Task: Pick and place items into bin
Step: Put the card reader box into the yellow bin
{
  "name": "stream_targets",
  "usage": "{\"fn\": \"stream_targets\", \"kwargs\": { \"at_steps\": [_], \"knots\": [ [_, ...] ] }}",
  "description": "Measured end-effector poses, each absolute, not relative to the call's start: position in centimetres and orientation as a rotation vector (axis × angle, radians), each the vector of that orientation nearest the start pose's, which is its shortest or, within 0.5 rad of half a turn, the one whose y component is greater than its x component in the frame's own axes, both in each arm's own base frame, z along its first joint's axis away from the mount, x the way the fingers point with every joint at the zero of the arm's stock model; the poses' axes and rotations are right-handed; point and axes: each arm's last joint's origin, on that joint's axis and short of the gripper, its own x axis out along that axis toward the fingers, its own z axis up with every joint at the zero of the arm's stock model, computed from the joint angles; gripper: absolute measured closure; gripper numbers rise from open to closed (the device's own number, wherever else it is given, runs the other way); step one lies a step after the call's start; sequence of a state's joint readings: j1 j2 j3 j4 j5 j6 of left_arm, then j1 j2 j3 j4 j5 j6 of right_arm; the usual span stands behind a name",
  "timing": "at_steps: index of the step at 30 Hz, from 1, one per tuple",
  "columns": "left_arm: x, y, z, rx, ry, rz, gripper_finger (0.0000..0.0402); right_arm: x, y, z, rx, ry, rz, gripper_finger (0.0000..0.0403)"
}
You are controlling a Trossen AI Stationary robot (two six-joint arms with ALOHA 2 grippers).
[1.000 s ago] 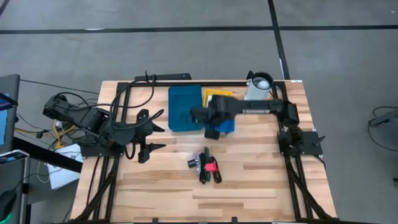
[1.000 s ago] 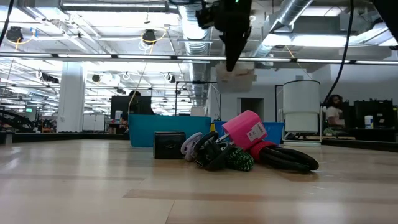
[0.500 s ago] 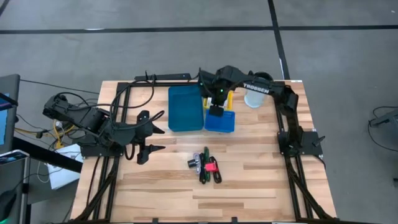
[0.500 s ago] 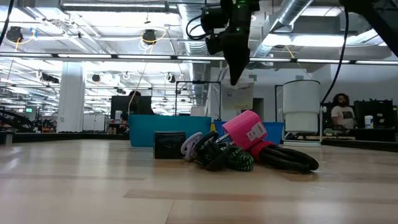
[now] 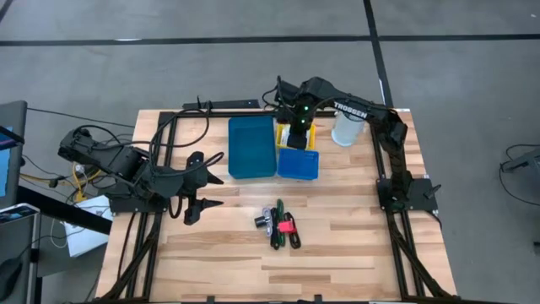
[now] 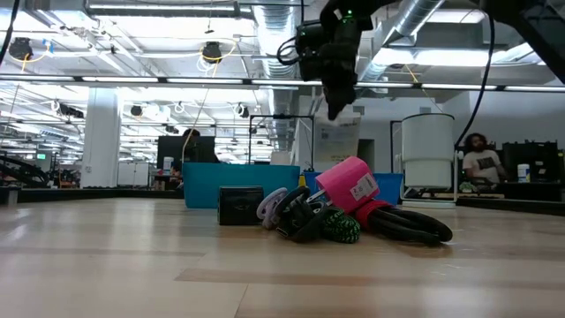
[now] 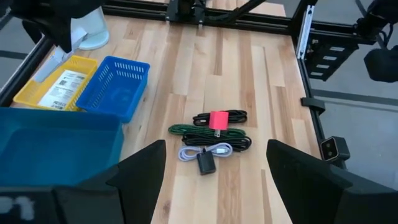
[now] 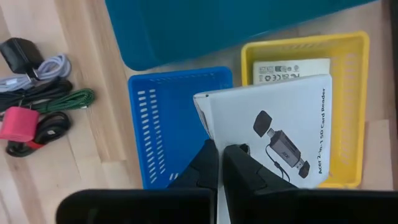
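Observation:
My right gripper [image 5: 295, 128] is shut on a white printed box [image 8: 273, 137], which it holds above the yellow tray [image 8: 348, 56] and the bright blue tray [image 8: 161, 124] of the bin. Another white printed card [image 8: 291, 68] lies flat in the yellow tray. The long teal tray [image 5: 251, 146] stands beside them. Coiled black and green cables, a white cable and a pink-red piece [image 5: 278, 224] lie in a heap on the table's middle. My left gripper [image 5: 205, 181] waits open at the table's left, above the wood. My right gripper pinches the white box between its two fingers [image 8: 205, 165] at one edge, near a corner [image 8: 239, 142]. The fingers come from above, pointing steeply down. The box hangs below them [image 6: 340, 140], lifted clear of the trays.
A white cylindrical jug [image 5: 346, 131] stands at the far right, close to the yellow tray. Black frame rails run along the table's edges [image 5: 396, 236]. Bare wood lies near the front edge [image 5: 278, 270]. A person [image 6: 481, 163] sits in the room beyond.
My right gripper has swung with the white box from over the bright blue tray toward the table's far edge, and now stands over the yellow tray. It has turned as it went. The box has stayed in the hold, clear of the trays.

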State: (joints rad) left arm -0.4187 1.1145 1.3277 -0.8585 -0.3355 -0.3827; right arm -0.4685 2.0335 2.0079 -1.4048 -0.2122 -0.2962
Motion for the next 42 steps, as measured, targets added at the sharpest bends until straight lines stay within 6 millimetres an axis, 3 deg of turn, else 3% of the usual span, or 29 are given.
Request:
{"fn": "stream_targets", "kwargs": {
  "at_steps": [18,34,42],
  "knots": [
    [19.3,-7.5,39.4,-0.101,0.600,0.035,0.0133,34.0,-20.1,29.8,0.304,1.333,0.026,0.0402],
    [19.3,-7.4,39.4,-0.132,0.586,0.078,0.0133,34.3,-19.7,29.8,0.235,1.332,0.073,0.0388],
    [19.3,-7.4,39.4,-0.143,0.585,0.083,0.0133,34.3,-19.8,29.8,0.227,1.322,0.068,0.0360]
  ]
}}
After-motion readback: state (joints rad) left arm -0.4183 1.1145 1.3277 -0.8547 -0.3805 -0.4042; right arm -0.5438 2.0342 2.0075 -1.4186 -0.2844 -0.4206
